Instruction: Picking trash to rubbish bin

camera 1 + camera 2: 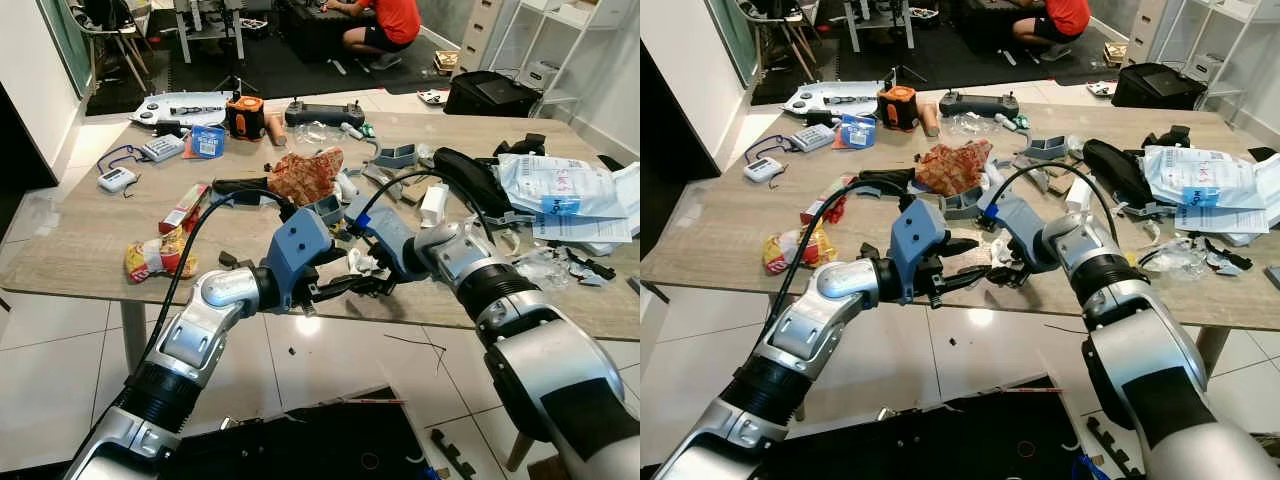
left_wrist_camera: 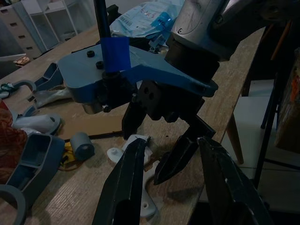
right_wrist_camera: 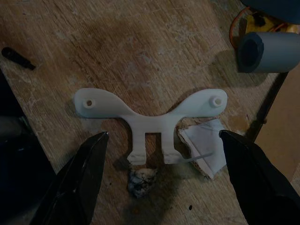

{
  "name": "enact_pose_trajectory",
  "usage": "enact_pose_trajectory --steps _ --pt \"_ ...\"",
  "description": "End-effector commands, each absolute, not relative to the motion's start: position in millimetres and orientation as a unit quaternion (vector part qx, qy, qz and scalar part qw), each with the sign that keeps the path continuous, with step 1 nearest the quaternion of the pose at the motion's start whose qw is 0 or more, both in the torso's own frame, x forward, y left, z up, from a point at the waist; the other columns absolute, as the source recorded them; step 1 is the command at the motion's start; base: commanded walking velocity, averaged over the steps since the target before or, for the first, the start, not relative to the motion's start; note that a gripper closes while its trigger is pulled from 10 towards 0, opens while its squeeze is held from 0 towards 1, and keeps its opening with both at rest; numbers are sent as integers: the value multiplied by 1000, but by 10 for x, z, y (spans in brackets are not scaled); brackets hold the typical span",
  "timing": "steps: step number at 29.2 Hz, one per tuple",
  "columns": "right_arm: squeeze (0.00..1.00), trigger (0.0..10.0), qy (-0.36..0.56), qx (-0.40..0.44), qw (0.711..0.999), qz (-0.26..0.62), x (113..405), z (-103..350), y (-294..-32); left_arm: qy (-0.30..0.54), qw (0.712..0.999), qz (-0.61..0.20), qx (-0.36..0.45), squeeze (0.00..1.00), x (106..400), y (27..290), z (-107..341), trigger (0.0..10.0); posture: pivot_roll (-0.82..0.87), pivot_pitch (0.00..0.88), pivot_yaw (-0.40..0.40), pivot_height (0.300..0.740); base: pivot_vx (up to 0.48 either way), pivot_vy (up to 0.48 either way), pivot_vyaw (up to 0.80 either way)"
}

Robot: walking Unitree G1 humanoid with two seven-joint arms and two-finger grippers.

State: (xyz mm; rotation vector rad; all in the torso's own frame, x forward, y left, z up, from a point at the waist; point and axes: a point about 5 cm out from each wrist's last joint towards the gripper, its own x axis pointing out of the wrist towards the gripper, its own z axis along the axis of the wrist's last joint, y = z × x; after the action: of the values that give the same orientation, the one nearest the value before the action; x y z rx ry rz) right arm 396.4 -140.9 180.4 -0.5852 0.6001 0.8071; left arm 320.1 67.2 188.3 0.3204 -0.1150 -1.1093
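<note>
Both pincers hang spread over the worktop: right pincer above a white bracket, left pincer beside it.

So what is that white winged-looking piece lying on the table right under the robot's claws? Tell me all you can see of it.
The white bracket looks like flat moulded plastic: two curved wings, each ending in a round hole, and two short legs with a slot between them. It lies flat on the wooden table near its front edge. A torn scrap of white paper touches one leg, and a small crumpled wad sits just past the legs. The right gripper hangs open above it, not touching.
</note>
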Motion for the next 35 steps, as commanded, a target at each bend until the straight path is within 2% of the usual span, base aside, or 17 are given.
enact_pose_trajectory --steps 1,18,19,20,21,22,35 --pt "0 10000 285 -266 837 384 3957 1775 -1400 -49 835 -527 150 0 3181 658 1856 10000 74 88 -7 740 0 0 0" --pt "0 10000 304 -252 840 372 3922 1609 -1366 -45 839 -521 152 0 3172 709 1851 10000 92 96 -19 740 0 0 0" --pt "0 4510 305 -246 843 368 3921 1599 -1371 -45 839 -521 153 0 3171 709 1850 10000 92 96 -19 740 0 0 0" --pt "0 4510 305 -246 843 368 3921 1599 -1371 -45 839 -521 153 0 3171 709 1850 10000 92 96 -19 740 0 0 0" --pt "0 1294 307 -239 847 363 3919 1587 -1378 -45 839 -521 152 0 3170 709 1851 10000 97 96 -18 740 0 0 0" --pt "0 0 309 -230 850 359 3916 1572 -1388 -44 838 -521 153 0 3169 706 1852 10000 97 96 -18 740 0 0 0" --pt "0 0 310 -185 866 346 3904 1528 -1426 -44 836 -524 157 0 3176 710 1869 10000 104 95 -4 740 0 0 0"
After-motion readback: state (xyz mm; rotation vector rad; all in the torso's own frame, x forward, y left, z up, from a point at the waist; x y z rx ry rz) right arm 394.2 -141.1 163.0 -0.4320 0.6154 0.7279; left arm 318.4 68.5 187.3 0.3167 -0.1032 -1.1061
